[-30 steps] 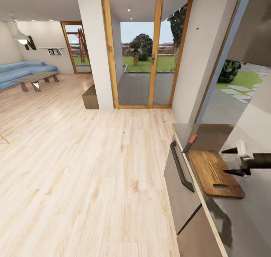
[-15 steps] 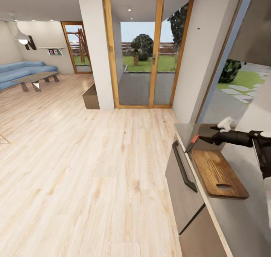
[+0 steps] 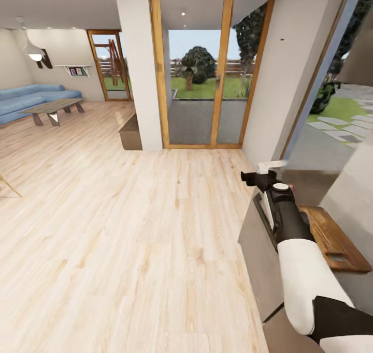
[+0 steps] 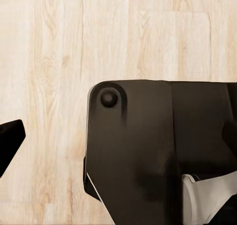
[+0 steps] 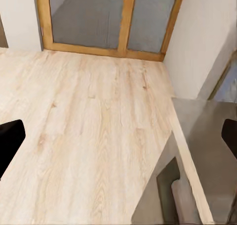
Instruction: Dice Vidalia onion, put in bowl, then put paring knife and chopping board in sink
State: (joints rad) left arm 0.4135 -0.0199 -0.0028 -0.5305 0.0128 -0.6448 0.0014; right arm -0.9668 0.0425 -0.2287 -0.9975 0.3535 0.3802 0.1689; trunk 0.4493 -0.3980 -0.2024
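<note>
Reach is the step in hand, by my judgement: the right arm [image 3: 290, 223] stretches up through the lower right of the head view, over the near end of the countertop [image 3: 311, 185], and its gripper [image 3: 257, 178] sits at about the counter's corner, right of centre. To do it well, the arm should swing back over the chopping board [image 3: 331, 236], a dark brown slab at the right edge of that view, and come down on the knife handle squarely, slowly, with the fingers set across it. The right wrist view shows 2 dark fingertips [image 5: 10, 136] at opposite edges with wood floor [image 5: 89, 136] and grey counter between them, so the jaws stand wide apart and hold nothing. The left wrist view shows 2 dark fingertips [image 4: 10, 141] at opposite edges above floor and part of the robot's dark body [image 4: 148, 151]; those jaws stand wide apart too. The arm covers the board's left side, and the frame edge cuts its right. Paring knife, onion, sink and bowl cannot be made out.
</note>
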